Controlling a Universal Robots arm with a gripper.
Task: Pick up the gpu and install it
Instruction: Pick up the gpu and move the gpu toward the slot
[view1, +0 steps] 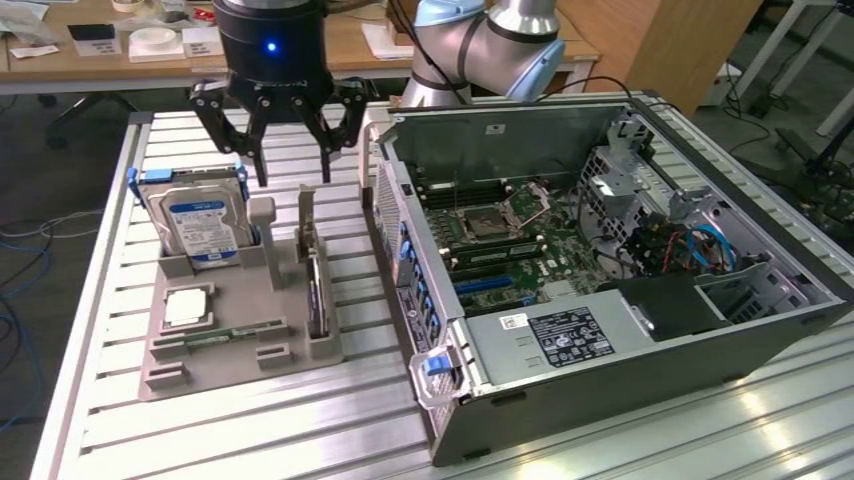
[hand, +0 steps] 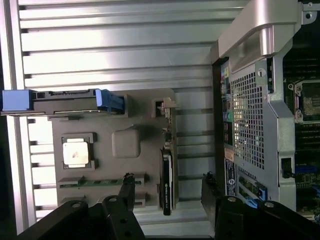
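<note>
Released pincer (view1: 291, 165) hovers over upright gpu (view1: 316, 295) (at six o'clock); off-centre descent might strike its edge.

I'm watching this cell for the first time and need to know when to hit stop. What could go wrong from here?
1. The gpu stands on edge in a narrow slot of the tray; a descent slightly off line could land a finger on its top edge.
2. The open gripper hangs near the upright hard drive, which a spread finger might clip.
3. The computer case wall stands close beside the tray, a possible snag.
</note>
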